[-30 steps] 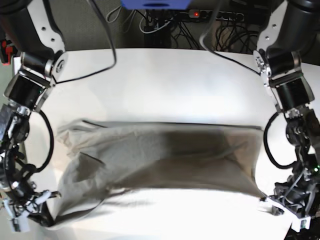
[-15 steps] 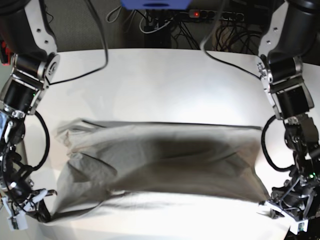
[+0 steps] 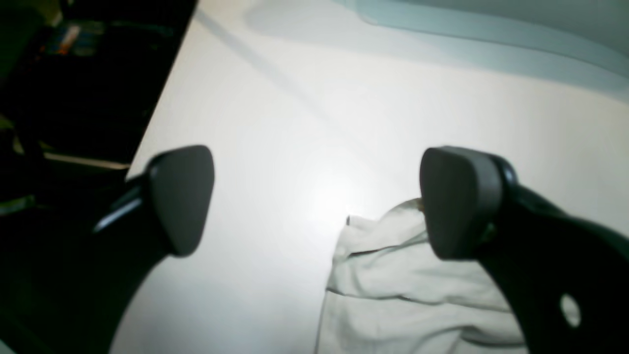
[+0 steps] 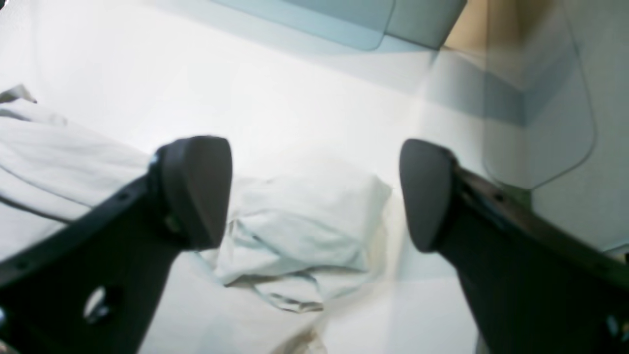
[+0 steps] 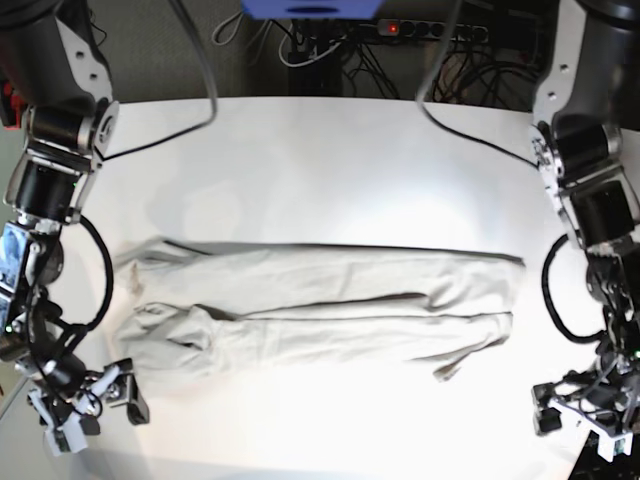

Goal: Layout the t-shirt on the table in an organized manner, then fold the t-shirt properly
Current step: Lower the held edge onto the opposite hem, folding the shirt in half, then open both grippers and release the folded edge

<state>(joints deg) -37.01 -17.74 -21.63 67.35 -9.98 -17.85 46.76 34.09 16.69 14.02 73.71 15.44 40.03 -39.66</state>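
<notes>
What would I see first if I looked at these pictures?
First you'd see the grey-beige t-shirt, folded into a long band across the middle of the white table. Then the left gripper and right gripper, at the near corners, both open and holding nothing.

We think this is a robot lab or test room, not a home. We see two big robot arms, one on each side of a wide white table (image 5: 330, 150). Each arm ends in a gripper, the left gripper (image 5: 585, 420) and the right gripper (image 5: 85, 400), both low at the near edge. Far behind the grippers, past the table's back edge, a power strip (image 5: 425, 30) with a small red light lies on the floor in a messy pile of black cables (image 5: 320, 50). Black wires (image 5: 200, 90) hang down from the arms too. A blue thing (image 5: 310, 8) sits above that back edge.
</notes>
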